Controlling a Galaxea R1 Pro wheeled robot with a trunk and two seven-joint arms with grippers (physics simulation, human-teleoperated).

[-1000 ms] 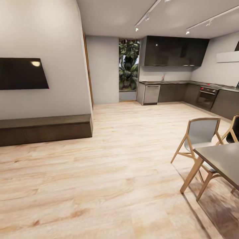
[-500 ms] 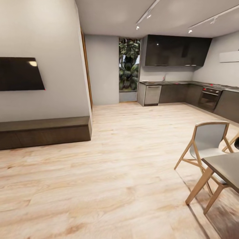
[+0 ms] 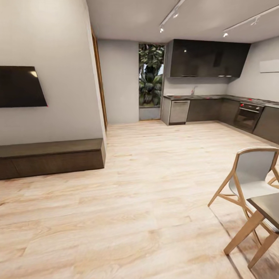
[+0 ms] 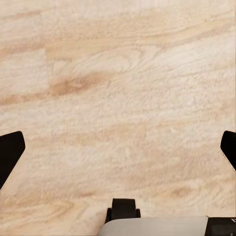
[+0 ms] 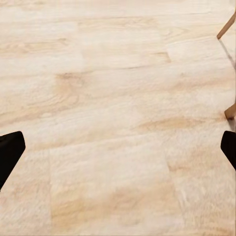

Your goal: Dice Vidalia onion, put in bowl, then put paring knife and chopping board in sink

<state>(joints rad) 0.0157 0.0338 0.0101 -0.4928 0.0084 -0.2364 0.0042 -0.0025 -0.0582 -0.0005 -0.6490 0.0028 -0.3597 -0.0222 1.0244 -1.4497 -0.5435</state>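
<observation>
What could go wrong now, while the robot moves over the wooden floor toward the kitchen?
The chair and table stand close on the right, so the base or right arm might clip them. The countertop is still far away, and the sink's contents are too small to make out, so nothing about the onion can be confirmed yet.

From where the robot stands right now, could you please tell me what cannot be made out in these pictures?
- Head view: the countertop is far off; only a tap hints at the sink; onion, knife, board and bowl are too small to tell.
- Head view: the table and chair are cut off by the right edge.
- Wrist views: the left tool and right tool show just dark fingertips at the edges, spread wide over the floor.
</observation>
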